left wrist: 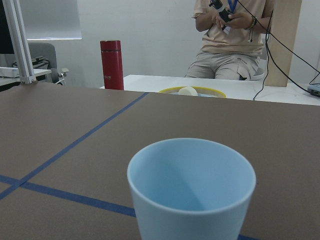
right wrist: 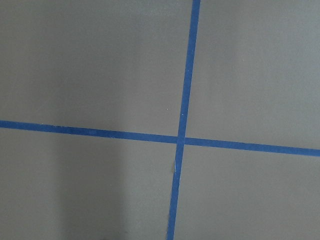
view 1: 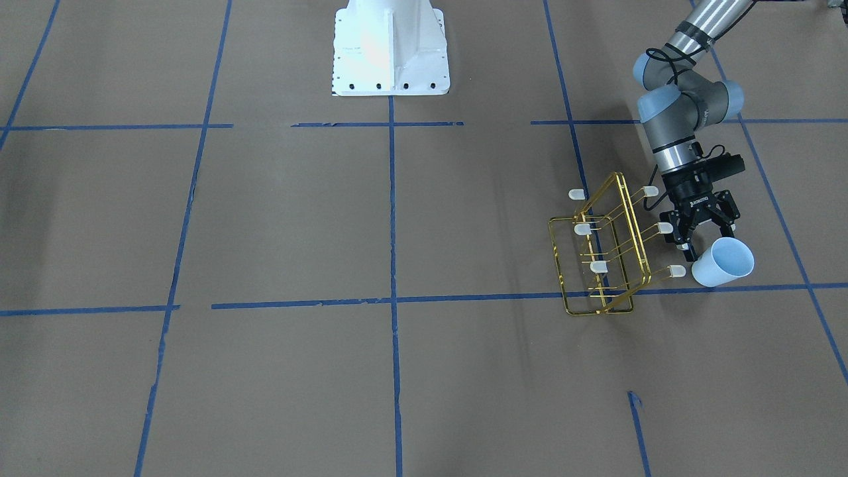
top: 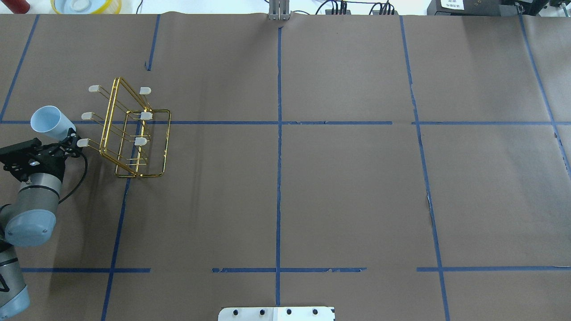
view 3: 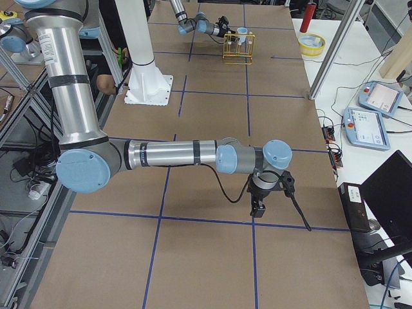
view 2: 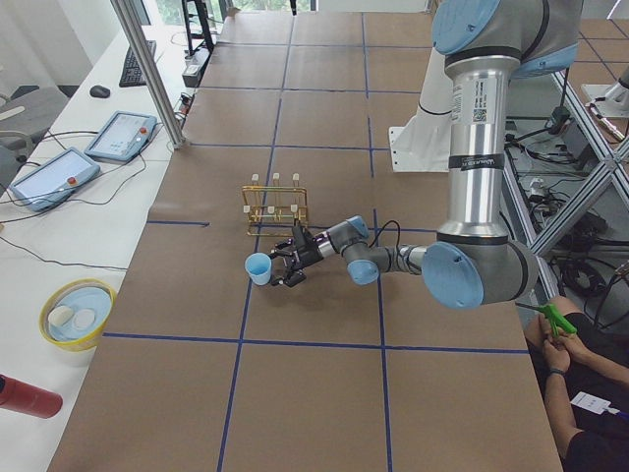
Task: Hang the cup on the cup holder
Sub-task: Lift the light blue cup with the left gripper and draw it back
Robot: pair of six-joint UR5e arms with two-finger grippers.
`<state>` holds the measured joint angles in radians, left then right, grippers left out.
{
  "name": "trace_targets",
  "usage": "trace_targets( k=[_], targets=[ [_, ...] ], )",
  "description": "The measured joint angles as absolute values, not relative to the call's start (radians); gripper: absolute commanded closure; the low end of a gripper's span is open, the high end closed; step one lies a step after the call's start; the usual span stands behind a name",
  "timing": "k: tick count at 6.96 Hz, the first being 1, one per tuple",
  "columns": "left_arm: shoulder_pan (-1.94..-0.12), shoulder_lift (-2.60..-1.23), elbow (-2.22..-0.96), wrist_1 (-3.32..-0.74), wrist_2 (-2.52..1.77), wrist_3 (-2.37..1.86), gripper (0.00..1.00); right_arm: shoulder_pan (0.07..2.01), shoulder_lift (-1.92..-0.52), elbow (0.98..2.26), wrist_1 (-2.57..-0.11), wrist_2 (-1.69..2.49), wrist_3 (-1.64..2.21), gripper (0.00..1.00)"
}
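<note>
**A:** Right pincer (view 3: 256, 211) first, nearest in the right side view. It's hanging over bare table (top: 312, 187), and it's open.

**B:** Left pincer (view 1: 706, 240) now. Its fingers are open beside the cup (view 1: 723, 262), which is upright on the table, mouth facing up.

**A:** And the lowest prong cap (view 1: 676, 271) sits right beside that pincer.

**B:** That's the danger. Behind it, the cup holder (view 1: 599, 245) looks like light wire, and 1 nudge on that prong could slide or tip it.

**A:** Also, a smooth tapered cup, once gripped, may slip while it's turned toward a prong.
</note>
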<state>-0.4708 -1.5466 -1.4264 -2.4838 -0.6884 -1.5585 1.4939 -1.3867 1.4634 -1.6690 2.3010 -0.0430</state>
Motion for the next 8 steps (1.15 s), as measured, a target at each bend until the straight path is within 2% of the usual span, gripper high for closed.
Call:
trace_targets(
  k=[8],
  targets=[
    [-0.536,-1.621,-1.343,-2.485,-0.726,-1.557,0.00,1.494,-1.387,1.463,-1.668,2.301,-0.043,0.00]
  ],
)
